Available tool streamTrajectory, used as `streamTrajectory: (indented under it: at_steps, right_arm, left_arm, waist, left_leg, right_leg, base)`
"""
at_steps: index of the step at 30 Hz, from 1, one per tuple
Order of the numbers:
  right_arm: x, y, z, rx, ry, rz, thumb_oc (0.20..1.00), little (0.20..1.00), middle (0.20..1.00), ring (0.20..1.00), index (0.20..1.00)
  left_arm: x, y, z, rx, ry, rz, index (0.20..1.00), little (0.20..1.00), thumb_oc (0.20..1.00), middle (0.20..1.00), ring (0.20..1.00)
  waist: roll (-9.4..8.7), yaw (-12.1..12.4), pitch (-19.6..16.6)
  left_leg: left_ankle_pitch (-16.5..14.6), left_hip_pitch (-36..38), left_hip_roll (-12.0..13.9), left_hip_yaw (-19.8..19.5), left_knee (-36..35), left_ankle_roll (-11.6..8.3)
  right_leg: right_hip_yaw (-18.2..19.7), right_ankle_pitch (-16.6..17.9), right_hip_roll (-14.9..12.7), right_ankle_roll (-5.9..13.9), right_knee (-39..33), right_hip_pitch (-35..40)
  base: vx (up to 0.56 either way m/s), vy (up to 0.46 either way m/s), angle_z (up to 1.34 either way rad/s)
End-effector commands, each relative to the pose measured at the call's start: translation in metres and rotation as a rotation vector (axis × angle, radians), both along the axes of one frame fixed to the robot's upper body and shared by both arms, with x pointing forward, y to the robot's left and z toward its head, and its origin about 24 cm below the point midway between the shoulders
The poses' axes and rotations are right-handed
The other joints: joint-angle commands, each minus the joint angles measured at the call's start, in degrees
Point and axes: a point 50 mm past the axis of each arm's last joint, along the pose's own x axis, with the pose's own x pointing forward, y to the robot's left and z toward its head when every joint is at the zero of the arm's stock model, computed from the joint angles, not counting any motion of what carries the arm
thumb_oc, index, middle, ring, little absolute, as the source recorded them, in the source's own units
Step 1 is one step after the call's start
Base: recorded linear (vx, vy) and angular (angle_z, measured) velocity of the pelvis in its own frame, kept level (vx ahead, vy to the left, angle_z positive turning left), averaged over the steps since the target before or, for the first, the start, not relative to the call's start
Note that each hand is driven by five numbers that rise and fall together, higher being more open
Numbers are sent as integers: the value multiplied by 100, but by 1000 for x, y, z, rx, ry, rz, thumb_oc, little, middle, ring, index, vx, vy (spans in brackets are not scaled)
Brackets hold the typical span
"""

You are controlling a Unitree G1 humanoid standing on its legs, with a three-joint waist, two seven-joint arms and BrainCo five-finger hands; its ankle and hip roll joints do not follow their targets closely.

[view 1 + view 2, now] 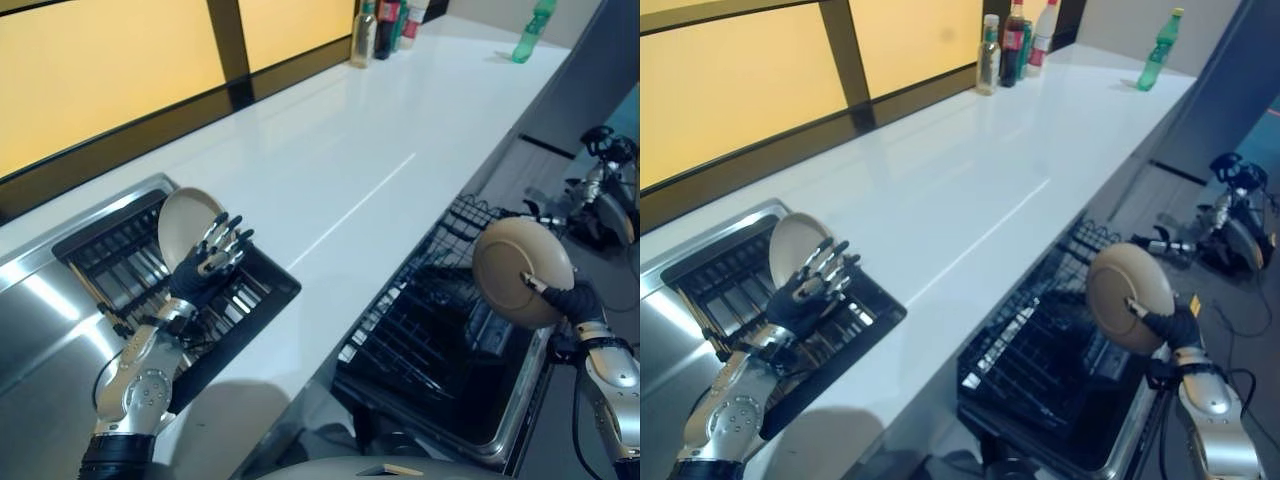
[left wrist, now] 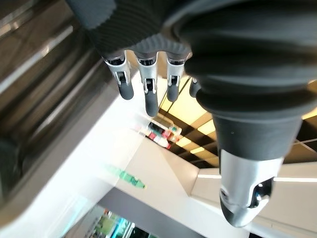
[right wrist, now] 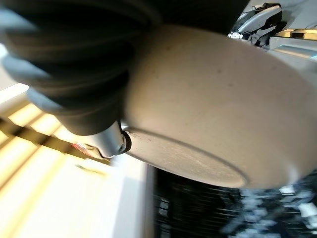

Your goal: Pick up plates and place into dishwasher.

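One plate (image 1: 522, 270) is on its way and none looks stowed yet. The right hand (image 1: 575, 300) holds this beige plate on edge in the air, above the outer edge of the open dishwasher (image 1: 500, 440), whose dark wire rack (image 1: 420, 330) is pulled out below the front edge of the white counter (image 1: 340, 170). No plate can be made out in the rack itself, though its depths are dark and hard to read. A second plate (image 1: 187, 225) stands upright in the black drainer (image 1: 130, 255), which sits in the steel sink (image 1: 40, 300) at the counter's left end.

So the first placing is under way, by my judgement, and at least one more plate is left to fetch from the drainer.

The right hand is clamped on its plate: a finger shows pressed against the plate's near face close to its middle, and in the right wrist view the plate's underside lies tight against the hand's dark cover, with a fingertip (image 3: 121, 144) at the foot ring.

The left hand (image 1: 205, 262) is over the drainer, just beside the standing plate, fingers spread and straight, holding nothing. Whether its fingertips touch the plate's rim I cannot tell. In the left wrist view its fingers (image 2: 148, 91) hang apart with nothing between them.

At the counter's far edge stand several bottles (image 1: 385, 25), and a green bottle (image 1: 532, 30) stands apart towards the far right corner.
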Motion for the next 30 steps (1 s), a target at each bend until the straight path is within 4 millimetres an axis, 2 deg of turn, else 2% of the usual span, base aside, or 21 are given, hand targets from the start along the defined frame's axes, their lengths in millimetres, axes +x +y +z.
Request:
streamTrajectory:
  at_steps: [1,8,12,18,30]
  right_arm:
    - [33,0,39,-81,-159,9,200,200,200,200,200]
    - [57,11,38,-98,-138,41,200,200,200,200,200]
    - [63,13,31,-84,-96,54,200,200,200,200,200]
    - [71,13,21,-50,-66,54,200,200,200,200,200]
    - [86,16,20,-109,18,137,200,200,200,200,200]
  left_arm:
    - [11,6,20,12,-80,9,1000,1000,1000,1000,1000]
    - [21,7,36,78,-125,-15,1000,1000,1000,1000,1000]
    - [24,9,42,100,-154,-16,1000,1000,1000,1000,1000]
    - [30,9,49,100,-190,-16,1000,1000,1000,1000,1000]
    - [38,-9,54,24,-275,-21,1000,1000,1000,1000,1000]
  waist:
    - [-98,194,347]
    - [-255,453,739]
    - [-251,523,949]
    - [-139,600,1235]
    - [269,554,1709]
  left_leg:
    - [-359,-664,-58,-731,465,521]
    - [-332,-1149,-7,-919,718,520]
    - [-281,-1395,4,-969,813,522]
    - [-205,-1672,-54,-1076,861,531]
    - [-34,-2124,-207,-1069,874,482]
  right_leg:
    - [-227,-318,-344,465,371,-37]
    - [-383,-246,-325,462,380,-240]
    - [-458,-203,-324,443,369,-349]
    - [-545,-149,-371,421,376,-528]
    - [-639,-88,-544,336,525,-1071]
  base:
    - [-53,-82,1]
    - [-83,-112,3]
    - [-85,-57,8]
    - [-81,4,1]
    - [-78,81,-1]
